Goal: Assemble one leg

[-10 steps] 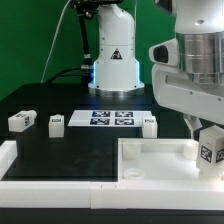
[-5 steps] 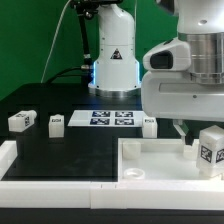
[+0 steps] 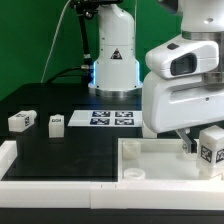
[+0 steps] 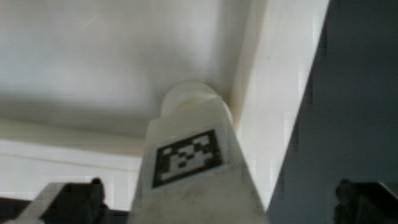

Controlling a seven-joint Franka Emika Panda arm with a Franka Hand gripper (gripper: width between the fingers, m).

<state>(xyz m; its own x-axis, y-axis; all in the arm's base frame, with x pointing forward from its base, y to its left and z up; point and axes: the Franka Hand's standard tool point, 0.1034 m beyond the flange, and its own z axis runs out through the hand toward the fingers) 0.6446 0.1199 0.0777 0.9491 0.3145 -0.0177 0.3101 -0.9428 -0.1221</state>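
Note:
A leg (image 3: pixel 211 148), a white stubby block with a black-and-white tag, stands on the large white tray-like piece (image 3: pixel 150 166) at the exterior view's right. My gripper (image 3: pixel 189 146) hangs low just beside it, mostly hidden under the arm's white hand. In the wrist view the same leg (image 4: pixel 192 160) rises between my two dark fingertips (image 4: pixel 71 202), with a gap on each side. The gripper (image 4: pixel 217 205) is open and holds nothing. Two more legs (image 3: pixel 22 121) (image 3: pixel 56 123) lie on the black table at the exterior view's left.
The marker board (image 3: pixel 110 119) lies at the back middle, in front of the robot base (image 3: pixel 112 65). A white rim (image 3: pixel 60 172) runs along the table's front. The arm's body hides the table behind the tray.
The arm has turned its hand in place, now partly covering the leg that stood next to the marker board. The leg on the tray has not moved.

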